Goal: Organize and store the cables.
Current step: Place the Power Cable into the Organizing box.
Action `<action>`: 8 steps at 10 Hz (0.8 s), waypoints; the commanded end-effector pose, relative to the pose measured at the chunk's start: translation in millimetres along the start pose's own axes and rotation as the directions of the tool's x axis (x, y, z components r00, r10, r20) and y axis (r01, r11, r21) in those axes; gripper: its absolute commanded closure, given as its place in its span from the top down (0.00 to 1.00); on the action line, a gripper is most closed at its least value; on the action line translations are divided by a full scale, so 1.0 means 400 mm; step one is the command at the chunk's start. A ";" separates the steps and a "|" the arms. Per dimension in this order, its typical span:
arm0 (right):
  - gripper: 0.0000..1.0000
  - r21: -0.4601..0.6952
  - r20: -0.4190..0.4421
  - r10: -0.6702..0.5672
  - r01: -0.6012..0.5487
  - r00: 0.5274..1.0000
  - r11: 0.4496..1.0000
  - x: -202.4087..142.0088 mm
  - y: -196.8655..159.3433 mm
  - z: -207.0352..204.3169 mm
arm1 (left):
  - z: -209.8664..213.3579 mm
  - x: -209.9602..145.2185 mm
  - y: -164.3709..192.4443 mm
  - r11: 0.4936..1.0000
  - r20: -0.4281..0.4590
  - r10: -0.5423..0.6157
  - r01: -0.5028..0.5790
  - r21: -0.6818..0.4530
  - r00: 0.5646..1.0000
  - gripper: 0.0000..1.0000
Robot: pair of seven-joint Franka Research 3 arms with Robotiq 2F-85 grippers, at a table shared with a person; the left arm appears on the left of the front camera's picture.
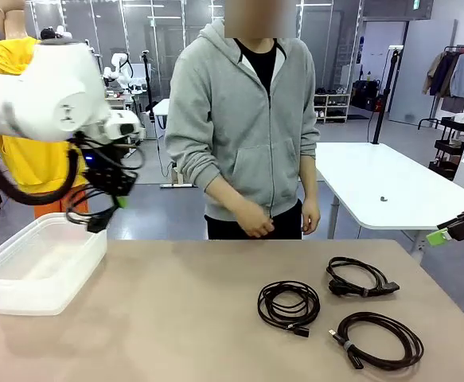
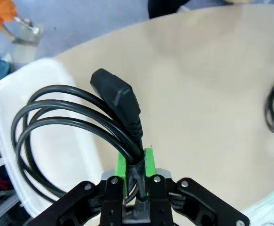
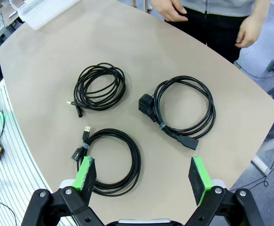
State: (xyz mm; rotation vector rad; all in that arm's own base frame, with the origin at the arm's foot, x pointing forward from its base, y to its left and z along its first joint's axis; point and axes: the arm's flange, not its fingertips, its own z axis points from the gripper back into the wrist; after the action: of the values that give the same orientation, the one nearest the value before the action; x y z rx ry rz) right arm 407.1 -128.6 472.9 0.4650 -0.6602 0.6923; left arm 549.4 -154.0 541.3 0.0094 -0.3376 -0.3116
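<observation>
1. Left wrist view: left gripper is clamped tight on a coiled black cable, plug end up, with its loops over the white bin.
2. Front view: that gripper hangs above the bin's far edge at the left end of the table. A person stands at the far side.
3. Right wrist view: right gripper has its fingers spread wide and holds nothing. It sits above three coiled cables lying apart on the table.
</observation>
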 end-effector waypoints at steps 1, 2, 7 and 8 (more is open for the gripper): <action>1.00 0.006 0.009 0.006 -0.006 1.000 1.000 -0.001 0.002 0.002 | -0.009 -0.076 0.107 1.000 0.038 0.002 -0.003 0.019 0.999 0.18; 1.00 0.006 0.009 0.006 -0.006 1.000 1.000 -0.001 0.002 0.002 | -0.016 -0.084 0.144 0.999 0.039 0.030 -0.031 0.015 0.999 0.18; 1.00 0.006 0.009 0.006 -0.006 1.000 1.000 -0.001 0.002 0.002 | -0.173 -0.126 0.311 0.978 -0.020 0.202 -0.201 0.049 0.979 0.18; 1.00 0.006 0.009 0.006 -0.006 1.000 1.000 -0.001 0.002 0.002 | -0.205 -0.122 0.333 0.969 -0.030 0.235 -0.232 0.087 0.972 0.18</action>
State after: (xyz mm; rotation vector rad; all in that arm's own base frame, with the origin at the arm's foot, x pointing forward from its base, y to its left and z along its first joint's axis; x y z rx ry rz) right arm 407.0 -128.9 472.9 0.4644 -0.6602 0.6916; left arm 561.8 -16.8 457.9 0.0271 -0.2840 -0.1108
